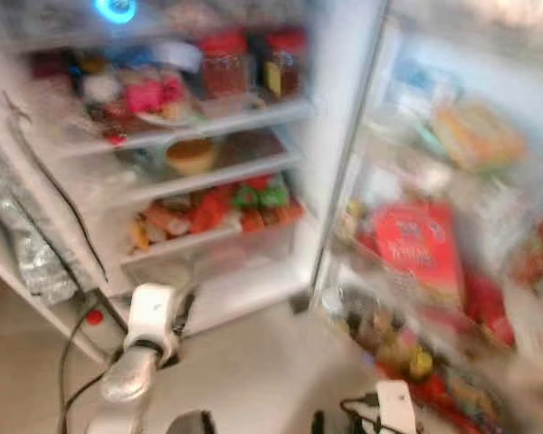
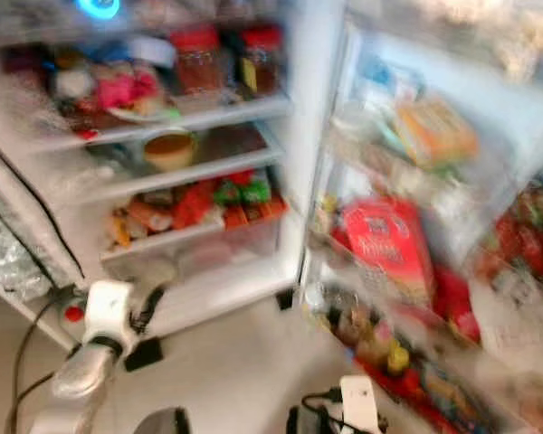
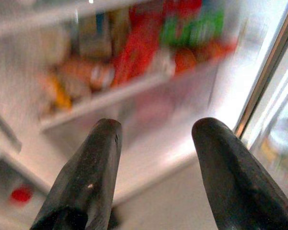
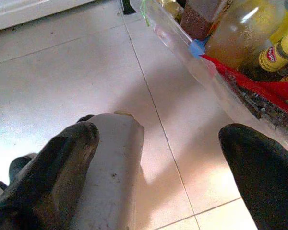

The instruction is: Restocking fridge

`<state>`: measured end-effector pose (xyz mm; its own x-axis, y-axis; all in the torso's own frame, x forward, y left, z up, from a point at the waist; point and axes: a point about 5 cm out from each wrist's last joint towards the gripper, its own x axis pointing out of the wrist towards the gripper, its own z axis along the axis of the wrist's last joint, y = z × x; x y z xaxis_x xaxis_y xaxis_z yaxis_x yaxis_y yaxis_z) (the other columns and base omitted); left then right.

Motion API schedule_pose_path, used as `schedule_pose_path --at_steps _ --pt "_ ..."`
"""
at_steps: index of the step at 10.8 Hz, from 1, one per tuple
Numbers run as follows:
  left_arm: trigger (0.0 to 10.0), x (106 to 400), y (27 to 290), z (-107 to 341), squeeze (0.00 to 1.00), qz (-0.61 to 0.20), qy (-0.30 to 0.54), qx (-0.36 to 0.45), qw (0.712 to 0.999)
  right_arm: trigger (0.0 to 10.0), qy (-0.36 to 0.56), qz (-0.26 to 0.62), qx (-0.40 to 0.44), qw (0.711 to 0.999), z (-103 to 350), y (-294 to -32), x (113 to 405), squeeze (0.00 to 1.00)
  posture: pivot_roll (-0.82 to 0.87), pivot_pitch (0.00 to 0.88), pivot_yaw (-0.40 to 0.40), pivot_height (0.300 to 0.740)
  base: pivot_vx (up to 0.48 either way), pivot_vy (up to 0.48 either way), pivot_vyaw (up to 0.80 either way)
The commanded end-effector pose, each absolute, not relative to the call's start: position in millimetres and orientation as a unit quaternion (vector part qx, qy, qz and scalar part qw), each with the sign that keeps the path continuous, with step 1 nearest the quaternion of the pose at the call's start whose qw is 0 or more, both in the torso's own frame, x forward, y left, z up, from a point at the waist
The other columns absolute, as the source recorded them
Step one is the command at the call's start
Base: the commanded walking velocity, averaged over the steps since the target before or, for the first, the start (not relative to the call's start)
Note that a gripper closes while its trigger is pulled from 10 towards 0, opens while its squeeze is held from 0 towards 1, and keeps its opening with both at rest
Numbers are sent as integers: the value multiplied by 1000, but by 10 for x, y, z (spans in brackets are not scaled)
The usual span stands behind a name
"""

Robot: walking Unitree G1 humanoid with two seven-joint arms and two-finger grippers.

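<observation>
The fridge stands open, and the head views are blurred. Its shelves [image 1: 208, 127] hold red-lidded jars [image 1: 226, 63], a bowl [image 1: 190, 155] and red and green packets [image 1: 226, 203]. The open door [image 1: 416, 244] on the right carries a red package and bottles in its racks. My left gripper [image 3: 156, 129] is open and holds nothing; it points at the packet shelf and the clear drawer below it. Its white wrist [image 1: 152, 316] is raised before the fridge's bottom. My right gripper [image 4: 158, 139] hangs open over the tiled floor, close to the lowest door rack [image 4: 201, 62].
A black cable [image 1: 72, 217] runs down the fridge's left side past crinkled foil [image 1: 27, 244]. An amber jar [image 4: 240, 33] and a yellow bottle [image 4: 278, 52] sit in the lowest door rack. A pale grey rounded part [image 4: 110, 167] lies under my right gripper. Beige floor tiles [image 1: 253, 371] spread before the fridge.
</observation>
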<state>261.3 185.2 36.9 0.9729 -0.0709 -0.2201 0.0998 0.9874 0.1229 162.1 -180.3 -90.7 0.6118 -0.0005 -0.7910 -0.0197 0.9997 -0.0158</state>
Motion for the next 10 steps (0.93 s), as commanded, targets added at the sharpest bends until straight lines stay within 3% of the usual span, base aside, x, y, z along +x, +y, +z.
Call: schedule_pose_path --at_steps 1,6,10 --pt "10000 2633 1821 265 0 -52 147 84 984 10000 510 22 -4 860 -1070 -1689 1264 0 -183 27 8 631 0 0 0" --pt "10000 2609 1852 -235 0 -51 296 109 947 10000 514 16 1 858 -1076 -1677 1255 0 -186 20 22 631 0 0 0" --pt "10000 2594 1862 -297 0 -38 307 106 945 10000 511 11 7 859 -1073 -1666 1266 0 -186 32 26 631 0 386 0"
